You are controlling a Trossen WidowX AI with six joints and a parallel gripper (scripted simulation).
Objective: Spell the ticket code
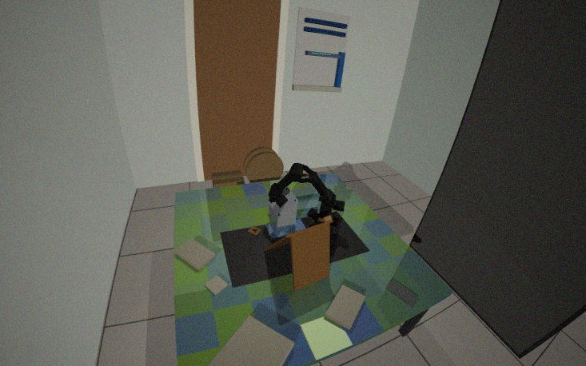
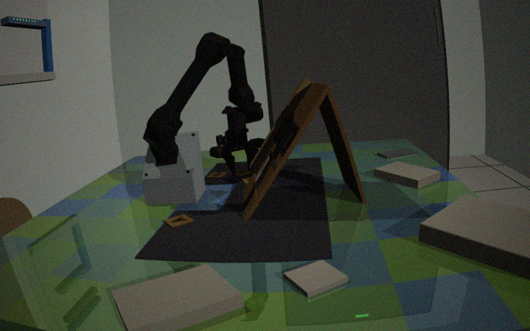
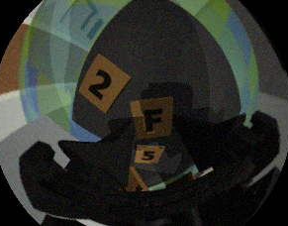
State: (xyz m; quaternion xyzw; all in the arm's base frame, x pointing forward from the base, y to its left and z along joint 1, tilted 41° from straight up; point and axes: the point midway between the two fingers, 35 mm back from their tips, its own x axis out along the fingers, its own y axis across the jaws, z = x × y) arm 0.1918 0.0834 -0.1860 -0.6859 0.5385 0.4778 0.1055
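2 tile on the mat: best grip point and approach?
The 2 tile lies flat, face up and rotated like a diamond on the dark mat, with bare mat around it. Likely best from straight above, fingers across two opposite straight edges, wrist turned to match its rotation. The tool is already shut on a 5 tile, so that goes first.

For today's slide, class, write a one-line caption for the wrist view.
Gripper shut on the 5 tile, with the F tile and 2 tile lying beyond on the dark mat.
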